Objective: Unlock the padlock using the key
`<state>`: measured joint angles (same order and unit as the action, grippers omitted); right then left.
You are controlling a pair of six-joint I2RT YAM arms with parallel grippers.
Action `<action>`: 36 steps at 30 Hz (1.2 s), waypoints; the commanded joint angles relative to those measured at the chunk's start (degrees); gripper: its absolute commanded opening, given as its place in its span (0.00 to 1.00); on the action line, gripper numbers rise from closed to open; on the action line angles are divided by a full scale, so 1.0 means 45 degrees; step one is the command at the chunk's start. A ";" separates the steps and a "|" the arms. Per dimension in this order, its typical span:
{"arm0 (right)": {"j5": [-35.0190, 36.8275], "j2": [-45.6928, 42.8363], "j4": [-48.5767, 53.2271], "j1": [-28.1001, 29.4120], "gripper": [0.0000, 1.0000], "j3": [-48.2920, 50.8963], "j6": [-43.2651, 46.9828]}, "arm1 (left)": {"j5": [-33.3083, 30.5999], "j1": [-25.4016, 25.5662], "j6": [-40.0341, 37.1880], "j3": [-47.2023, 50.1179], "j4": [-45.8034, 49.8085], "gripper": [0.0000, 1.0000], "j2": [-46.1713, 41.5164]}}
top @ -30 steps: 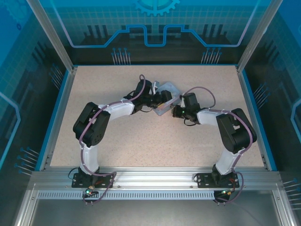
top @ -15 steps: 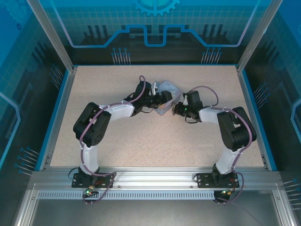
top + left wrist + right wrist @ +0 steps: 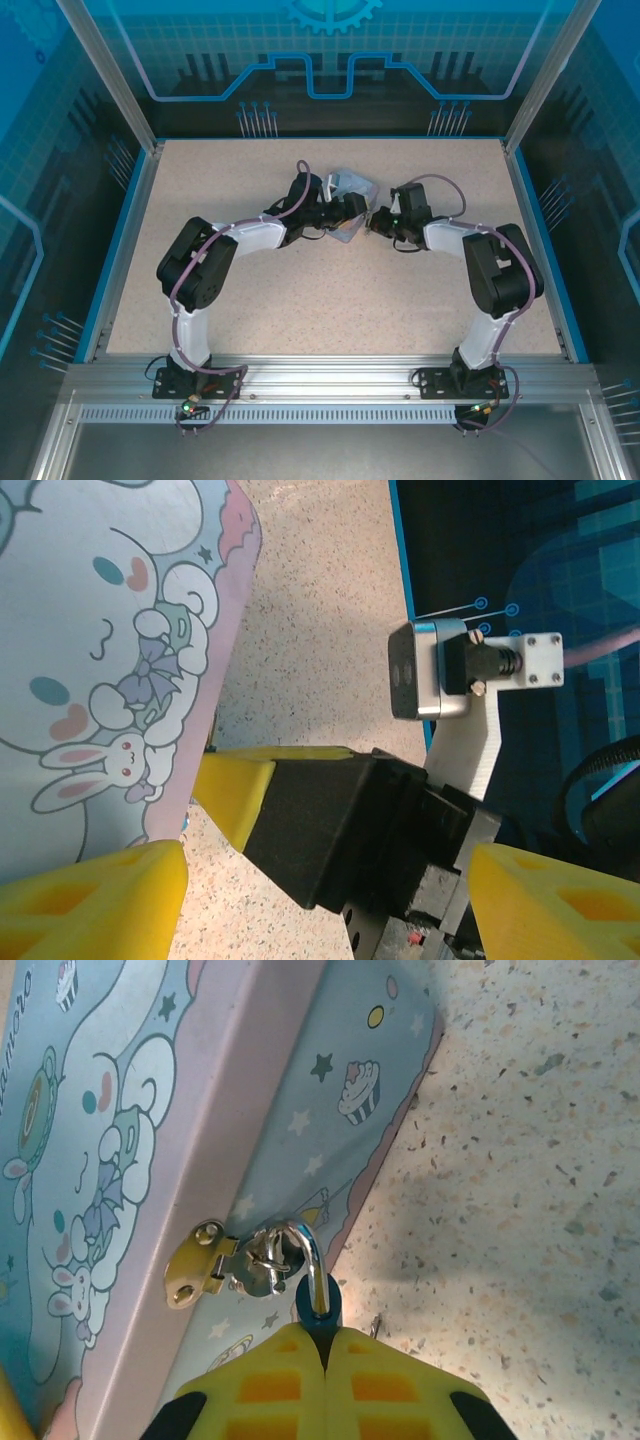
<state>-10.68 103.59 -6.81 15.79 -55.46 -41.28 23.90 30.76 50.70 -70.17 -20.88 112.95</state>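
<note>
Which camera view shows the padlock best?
The right wrist view: the padlock hangs by its shackle in the tin's hasp, body pinched by the right gripper. In the top view it is too small to tell.

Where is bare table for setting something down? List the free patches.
Free on the speckled beige table: the wide near strip between the arm bases, the far-left corner and the far-right corner. Crowded: centre back, where the pale blue rectangular tin, the open left gripper and the right gripper, shut on the small blue metal padlock, meet.
</note>
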 commanded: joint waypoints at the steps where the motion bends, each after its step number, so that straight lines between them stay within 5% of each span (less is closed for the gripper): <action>1: 0.1231 0.0345 0.0293 -0.0483 0.00 -0.0722 -0.0282 | 0.0053 0.0103 0.0062 0.0507 0.1722 0.76 0.0624; 6: 0.2104 0.0980 0.2085 -0.0306 0.00 -0.1672 0.0314 | 0.0047 0.0121 0.0045 0.0437 0.1779 0.76 0.0697; 27: 0.1216 0.0819 0.0928 -0.1185 0.00 -0.2441 -0.1085 | -0.0087 0.0138 -0.0090 0.0515 0.2156 0.76 0.0839; 36: 0.1111 -0.1878 0.2693 -0.1379 0.00 -0.0904 0.1746 | -0.0291 -0.0773 -0.0435 0.0842 0.2432 0.76 0.0085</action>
<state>-4.10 101.01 1.48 10.44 -61.17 -39.07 24.05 30.04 50.48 -69.78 -20.43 112.53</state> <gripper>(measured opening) 0.045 0.763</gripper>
